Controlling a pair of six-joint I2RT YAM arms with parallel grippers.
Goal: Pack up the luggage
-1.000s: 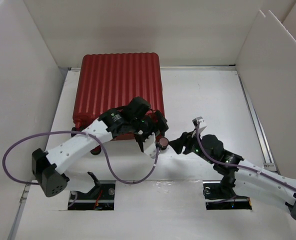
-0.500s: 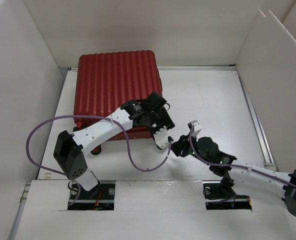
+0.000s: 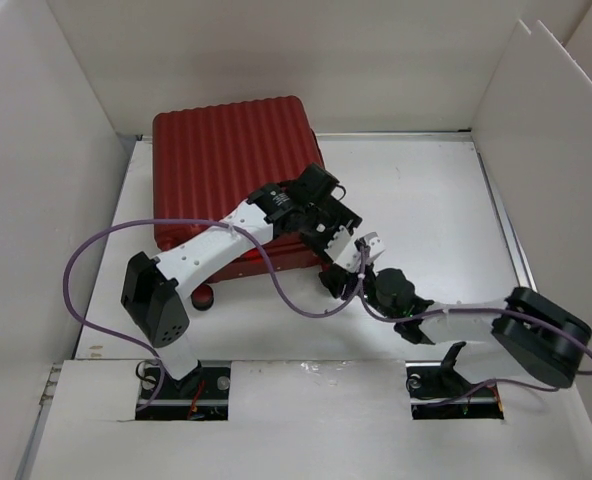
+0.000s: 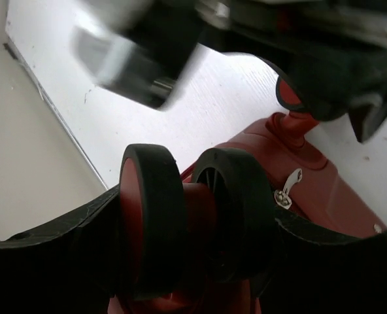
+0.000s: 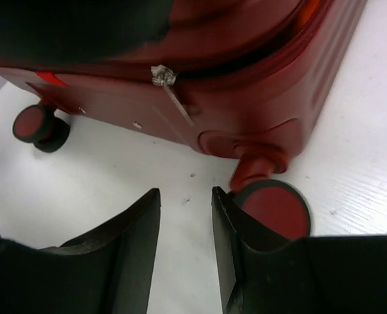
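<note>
Luggage: the large dark red hard-shell suitcase lay flat and closed on the white counter, ribbed shell up. I saw its wheeled end facing the arm bases.
Left tool: my left tool sat at the suitcase's near right corner, pinching a twin black caster wheel with a red hub between its dark fingers.
Right tool: my right tool hung low just off that corner of the suitcase. Its black fingers were slightly spread, with only bare counter between them.
Second wheel: a red-faced, black-rimmed wheel under the suitcase's corner stood just beside one right finger. I could not tell whether they touched.
Zipper pull: a small silver tab hung from the suitcase's seam.
Far wheel: another black wheel showed at the suitcase's other near corner.
</note>
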